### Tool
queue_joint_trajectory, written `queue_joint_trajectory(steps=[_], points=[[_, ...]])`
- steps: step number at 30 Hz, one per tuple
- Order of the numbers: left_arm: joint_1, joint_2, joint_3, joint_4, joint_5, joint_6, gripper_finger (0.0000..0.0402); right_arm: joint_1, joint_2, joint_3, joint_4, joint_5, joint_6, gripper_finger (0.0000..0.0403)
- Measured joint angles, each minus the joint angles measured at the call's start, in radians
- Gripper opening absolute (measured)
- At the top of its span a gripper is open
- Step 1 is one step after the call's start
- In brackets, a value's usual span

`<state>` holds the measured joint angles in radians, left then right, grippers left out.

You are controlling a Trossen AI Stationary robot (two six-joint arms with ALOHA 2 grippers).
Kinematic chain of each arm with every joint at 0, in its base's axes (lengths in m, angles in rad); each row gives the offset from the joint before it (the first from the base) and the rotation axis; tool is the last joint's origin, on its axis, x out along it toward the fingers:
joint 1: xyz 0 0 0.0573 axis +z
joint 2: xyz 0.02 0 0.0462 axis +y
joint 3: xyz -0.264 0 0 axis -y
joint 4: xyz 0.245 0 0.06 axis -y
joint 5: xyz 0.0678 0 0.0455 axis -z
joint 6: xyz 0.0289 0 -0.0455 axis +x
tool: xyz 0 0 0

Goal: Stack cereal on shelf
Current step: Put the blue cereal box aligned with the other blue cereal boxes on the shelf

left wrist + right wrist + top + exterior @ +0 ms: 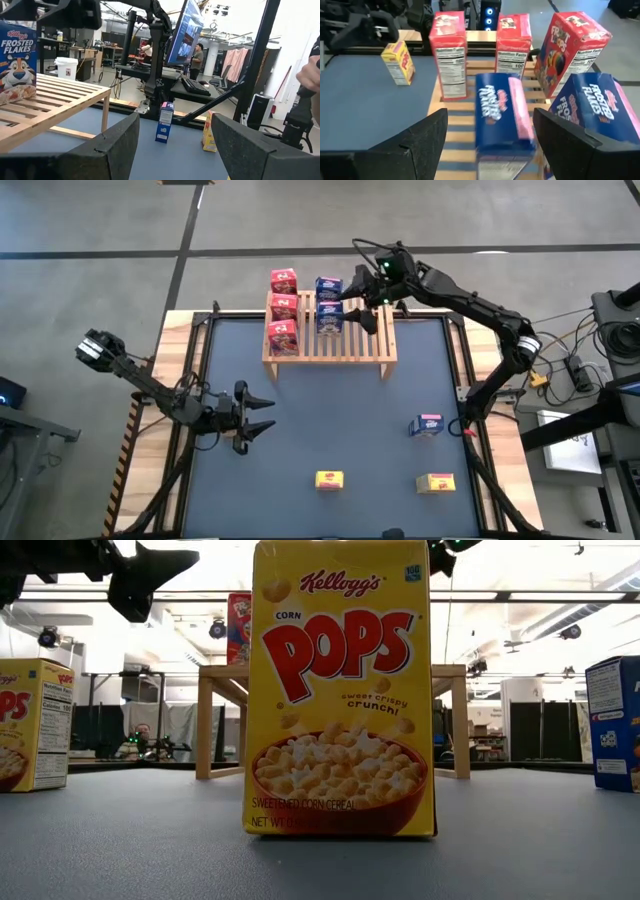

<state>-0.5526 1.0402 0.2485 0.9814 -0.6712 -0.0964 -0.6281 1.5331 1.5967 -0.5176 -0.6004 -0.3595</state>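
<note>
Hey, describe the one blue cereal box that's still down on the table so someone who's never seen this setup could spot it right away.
Start at the wooden slatted shelf at the table's far edge, then look toward the near right part of the dark mat. There a blue cereal box stands alone on the mat. It is the only blue box off the shelf; the other boxes on the mat, the yellow boxes, lie nearer the front edge.
</note>
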Motion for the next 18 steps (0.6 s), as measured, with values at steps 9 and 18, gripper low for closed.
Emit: queue_joint_trajectory(steps=[9,18], points=[[0.000,0.000,0.000,-0.004,0.000,-0.010,0.0232,0.058,-0.123,0.000,-0.283,0.003,-0.033,0.0271],[0.000,0.000,0.000,-0.004,0.000,-0.010,0.0232,0.217,-0.331,-0.151,-0.378,0.221,0.048,0.0258]])
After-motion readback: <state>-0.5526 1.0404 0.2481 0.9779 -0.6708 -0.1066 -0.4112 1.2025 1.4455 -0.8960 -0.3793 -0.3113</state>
